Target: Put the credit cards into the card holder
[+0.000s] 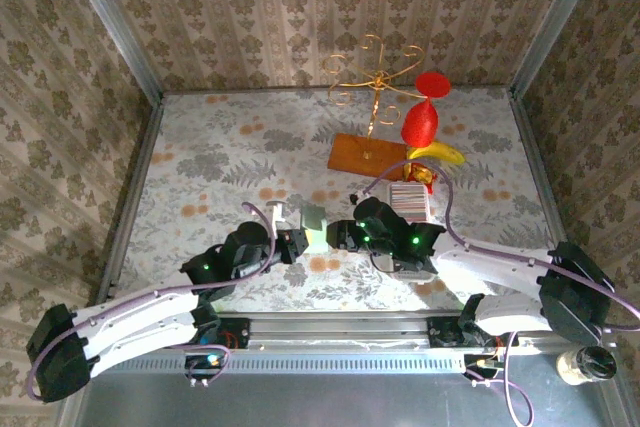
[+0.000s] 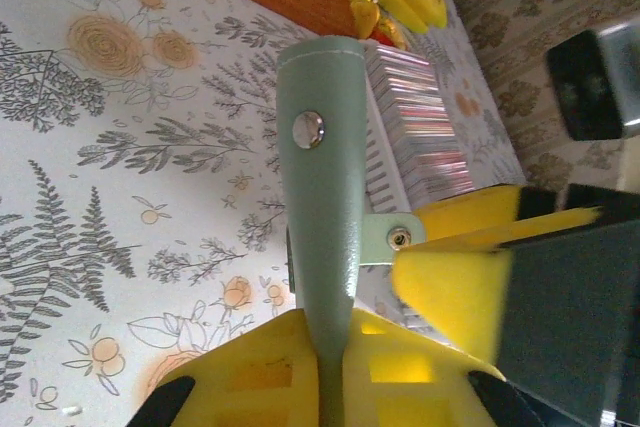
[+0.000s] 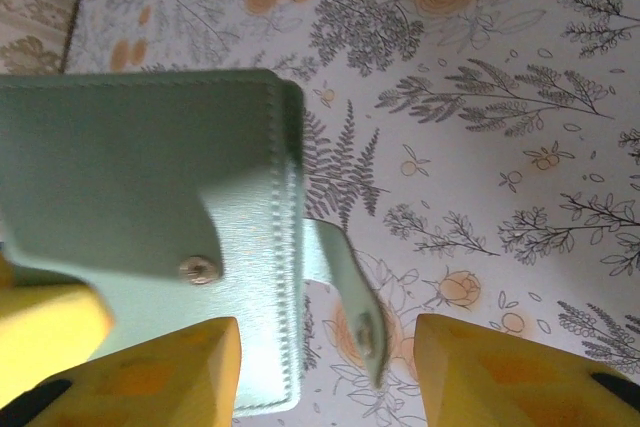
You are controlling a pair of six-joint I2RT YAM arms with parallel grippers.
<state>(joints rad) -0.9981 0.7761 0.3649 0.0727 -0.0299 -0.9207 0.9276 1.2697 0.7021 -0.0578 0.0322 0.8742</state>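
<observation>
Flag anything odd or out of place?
Nothing spilled or damaged. The wallet, clamped by the left gripper, has its tab hanging unsnapped inside the open right gripper.

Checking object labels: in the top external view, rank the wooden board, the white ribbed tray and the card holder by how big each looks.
1. wooden board
2. white ribbed tray
3. card holder, but it is partly hidden and lifted off the table, so its rank against the tray is unsure.
</observation>
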